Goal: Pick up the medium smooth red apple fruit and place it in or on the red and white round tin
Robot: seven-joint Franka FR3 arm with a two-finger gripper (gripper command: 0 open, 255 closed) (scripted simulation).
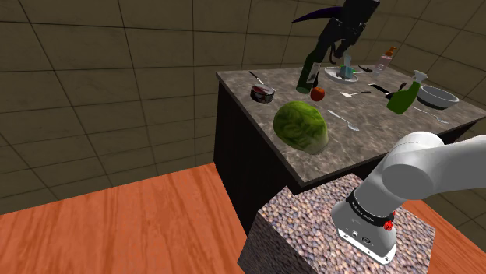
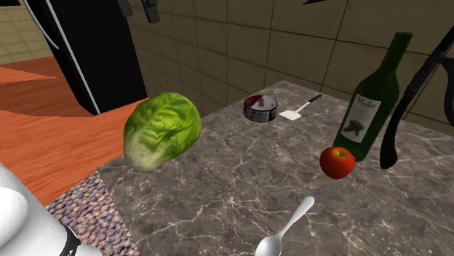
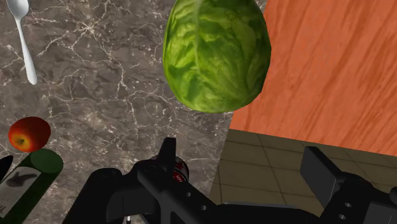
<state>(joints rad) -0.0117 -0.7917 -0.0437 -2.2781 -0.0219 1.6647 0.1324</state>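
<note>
A red apple (image 1: 318,93) (image 2: 337,161) (image 3: 28,133) lies on the marble counter (image 1: 366,132), right beside the foot of a green wine bottle (image 1: 309,70) (image 2: 371,105) (image 3: 32,178). The round red and white tin (image 1: 263,93) (image 2: 260,108) stands near the counter's far corner, toward the shoulder view's left. My black gripper (image 1: 340,35) (image 3: 245,159) hangs high above the counter's back part, well above the apple. It is open, fingers wide apart with nothing between them. In the wrist view a bit of red and white, perhaps the tin, peeks out beside one fingertip (image 3: 168,151).
A large green lettuce head (image 1: 301,126) (image 2: 161,129) (image 3: 216,54) sits at the counter's near edge. Spoons (image 2: 287,229) (image 3: 22,38), a white spatula (image 2: 298,110), a plate (image 1: 343,74), a metal bowl (image 1: 436,96) and a green spray bottle (image 1: 403,97) are scattered about. Orange floor (image 3: 331,70) lies below.
</note>
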